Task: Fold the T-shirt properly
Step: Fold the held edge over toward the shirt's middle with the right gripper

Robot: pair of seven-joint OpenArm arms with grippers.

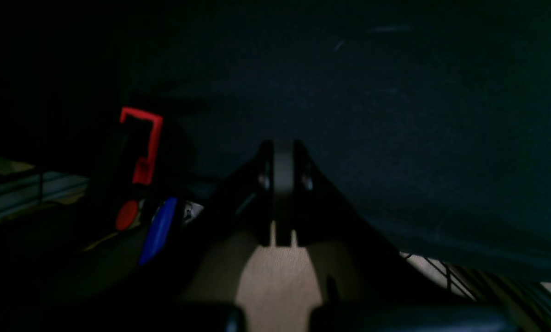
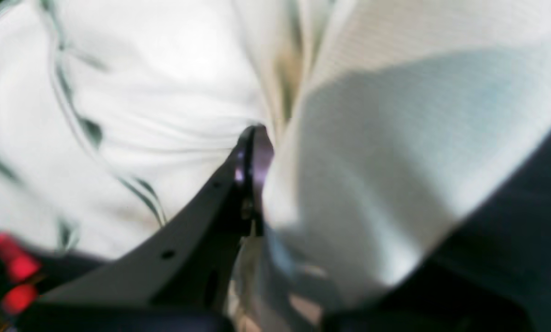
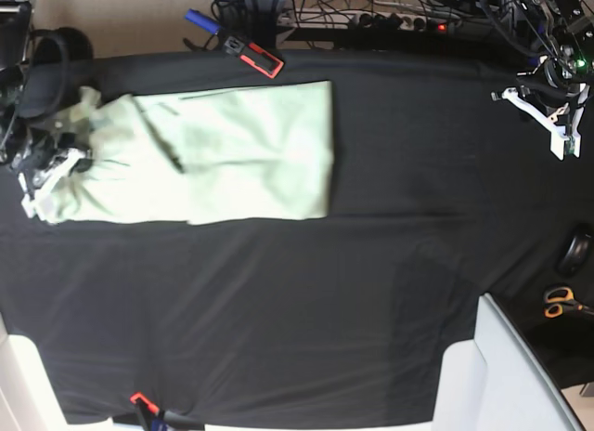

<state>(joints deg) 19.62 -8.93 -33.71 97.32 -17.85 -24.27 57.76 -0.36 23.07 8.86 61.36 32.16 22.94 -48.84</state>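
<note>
- Right gripper (image 2: pixel 257 152): dark, smooth tapered fingers (image 2: pixel 197 221) occupy the lower centre of the right wrist view. The jaws are pressed together on a fold of the T-shirt (image 2: pixel 165 92), with pale fabric bunched on both sides of the tip. The weave appears as a fine rib at upper right of that view; the rest is blurred.
- Left gripper (image 1: pixel 282 184): two black, angular fingers meet at the centre of the left wrist view with the jaws closed and nothing between them. Matte black cloth fills the frame above it.
- T-shirt (image 3: pixel 232 152): pale mint-green, soft and creased, it lies flat in the upper left of the base view as a rough rectangle with a straight right edge. Its left end is rumpled and gathered at the right gripper (image 3: pixel 45 176), at the far left edge of the frame.
- Table (image 3: pixel 371 292): covered in black, matte cloth with faint wrinkles.
- Left gripper (image 3: pixel 557 124): white and black, it sits at the upper right of the base view, well apart from the garment.
- Scissors (image 3: pixel 560 303): orange handles, at the right edge.
- Red-and-black tool (image 3: pixel 255 56): on the table's top edge, just above the garment.
</note>
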